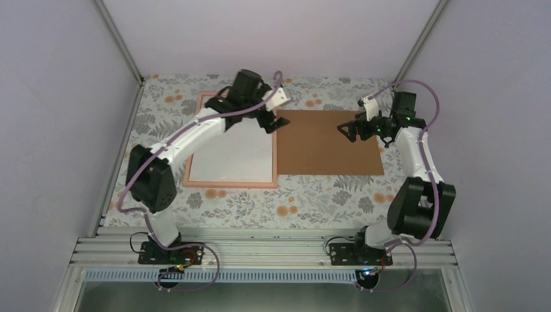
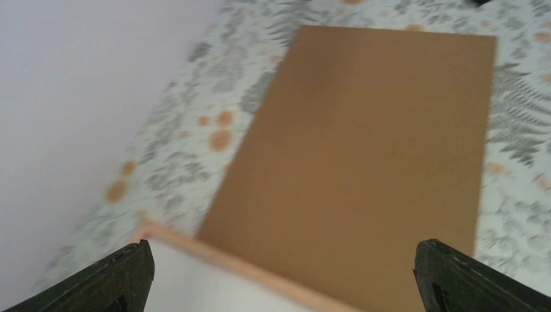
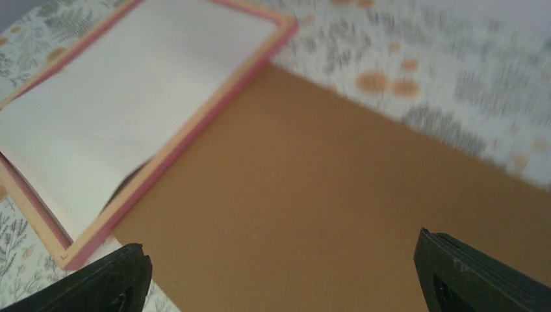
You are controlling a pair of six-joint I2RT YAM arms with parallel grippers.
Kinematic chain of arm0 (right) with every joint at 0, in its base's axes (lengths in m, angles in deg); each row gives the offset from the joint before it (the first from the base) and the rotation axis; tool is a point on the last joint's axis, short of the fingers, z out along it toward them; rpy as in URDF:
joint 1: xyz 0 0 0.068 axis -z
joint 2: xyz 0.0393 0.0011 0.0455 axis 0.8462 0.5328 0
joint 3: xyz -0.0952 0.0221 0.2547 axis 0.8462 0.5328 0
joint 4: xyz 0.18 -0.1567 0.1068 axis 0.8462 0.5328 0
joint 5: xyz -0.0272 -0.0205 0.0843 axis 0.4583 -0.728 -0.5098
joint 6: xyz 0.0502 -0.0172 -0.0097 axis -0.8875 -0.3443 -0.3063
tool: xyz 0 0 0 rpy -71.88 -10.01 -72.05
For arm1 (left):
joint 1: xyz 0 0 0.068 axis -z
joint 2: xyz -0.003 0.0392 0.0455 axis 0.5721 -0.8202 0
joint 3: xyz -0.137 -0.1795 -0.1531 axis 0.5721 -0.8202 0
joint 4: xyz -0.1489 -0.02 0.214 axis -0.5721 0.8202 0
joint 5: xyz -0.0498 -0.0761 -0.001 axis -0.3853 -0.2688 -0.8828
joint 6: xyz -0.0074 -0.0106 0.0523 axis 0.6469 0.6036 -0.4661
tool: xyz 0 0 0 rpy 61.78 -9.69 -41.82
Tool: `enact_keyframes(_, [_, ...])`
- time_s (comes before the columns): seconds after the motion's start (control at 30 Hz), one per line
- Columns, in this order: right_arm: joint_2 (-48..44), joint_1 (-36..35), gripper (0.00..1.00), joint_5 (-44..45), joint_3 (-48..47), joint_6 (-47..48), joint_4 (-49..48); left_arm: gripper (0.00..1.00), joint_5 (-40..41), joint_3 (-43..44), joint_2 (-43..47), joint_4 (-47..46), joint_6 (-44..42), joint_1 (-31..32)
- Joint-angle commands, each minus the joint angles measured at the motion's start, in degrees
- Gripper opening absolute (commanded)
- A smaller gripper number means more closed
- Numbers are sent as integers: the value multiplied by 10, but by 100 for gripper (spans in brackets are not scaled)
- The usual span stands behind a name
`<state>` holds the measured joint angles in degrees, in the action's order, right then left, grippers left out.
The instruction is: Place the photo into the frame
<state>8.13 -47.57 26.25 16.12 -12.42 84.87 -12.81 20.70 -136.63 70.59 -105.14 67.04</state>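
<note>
The pink frame (image 1: 230, 185) lies flat on the left of the table. A plain white sheet (image 1: 237, 153) fills its middle; no sunset picture side shows anywhere, so I cannot tell if this is the photo's back. My left gripper (image 1: 269, 122) is open and empty, above the frame's far right corner. In the left wrist view (image 2: 282, 273) the frame's edge (image 2: 247, 270) lies between its fingers. My right gripper (image 1: 347, 130) is open and empty above the brown backing board (image 1: 328, 143). The right wrist view (image 3: 279, 276) shows the frame (image 3: 214, 97) and white sheet (image 3: 130, 110) beyond.
The brown backing board (image 2: 364, 143) lies flat right beside the frame's right edge, also seen in the right wrist view (image 3: 325, 195). The table has a floral cloth (image 1: 292, 205). White walls and metal posts close the left, back and right sides.
</note>
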Motion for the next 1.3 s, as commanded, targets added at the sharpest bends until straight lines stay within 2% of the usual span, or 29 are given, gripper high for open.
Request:
enact_keyframes(0.0, [52, 38, 100, 6, -12, 19, 76, 100, -10, -3, -57, -62, 106, 38])
enact_keyframes(0.13, [88, 73, 100, 24, -6, -17, 67, 100, -21, -9, -110, -100, 206, 63])
enact_keyframes(0.33, [180, 148, 100, 34, -39, -43, 84, 100, 9, -17, -165, -115, 268, 110])
enact_keyframes(0.53, [262, 206, 100, 40, -86, -64, 106, 100, 42, -12, -211, -116, 318, 114])
enact_keyframes(0.83, [314, 211, 99, 55, -95, -94, 93, 100, 108, 46, -292, -50, 415, 111])
enact_keyframes(1.27, [345, 213, 97, 79, -108, -90, 96, 100, 213, -8, -266, -61, 456, 94])
